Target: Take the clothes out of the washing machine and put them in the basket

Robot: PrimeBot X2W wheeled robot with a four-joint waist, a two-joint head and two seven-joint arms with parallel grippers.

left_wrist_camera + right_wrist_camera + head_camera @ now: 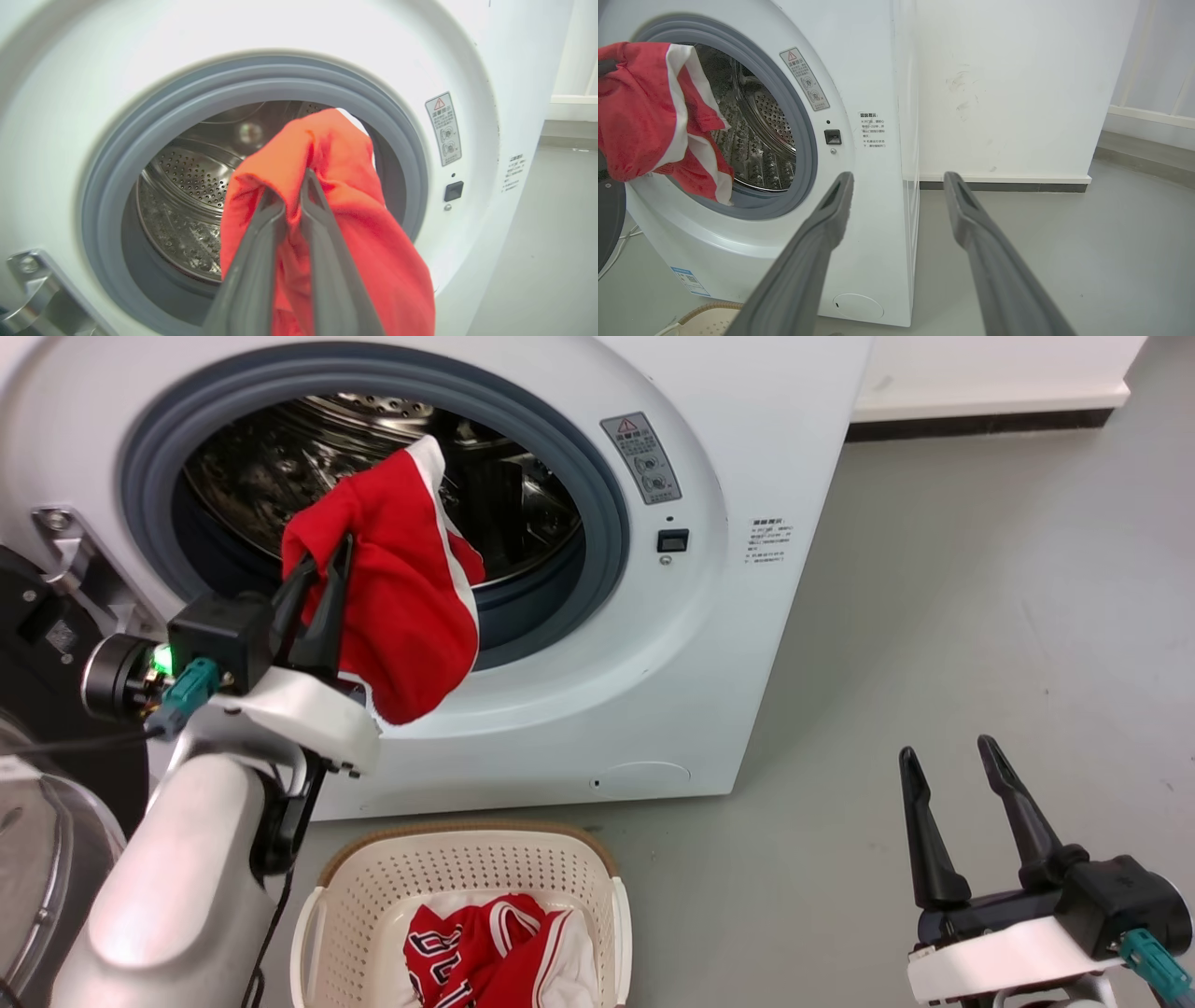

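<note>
One red garment [401, 616] tight in left hand [325, 556], fingertips [336, 569] half hidden; right hand [947, 749] wide.

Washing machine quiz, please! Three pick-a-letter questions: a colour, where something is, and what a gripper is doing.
1. What colour is the rubber ring round the large white washing machine's opening? A black, B grey, C green
2. Where is the red jersey with dark numbers? A inside the washing machine, B on the floor, C in the cream perforated plastic basket
3. The left gripper is: A shut on the red garment with a white stripe, B open and empty, C resting in the basket

Answers: 1 B, the ring looks grey; 2 C, it lies crumpled in the basket; 3 A, both fingers pinch the cloth.
</note>
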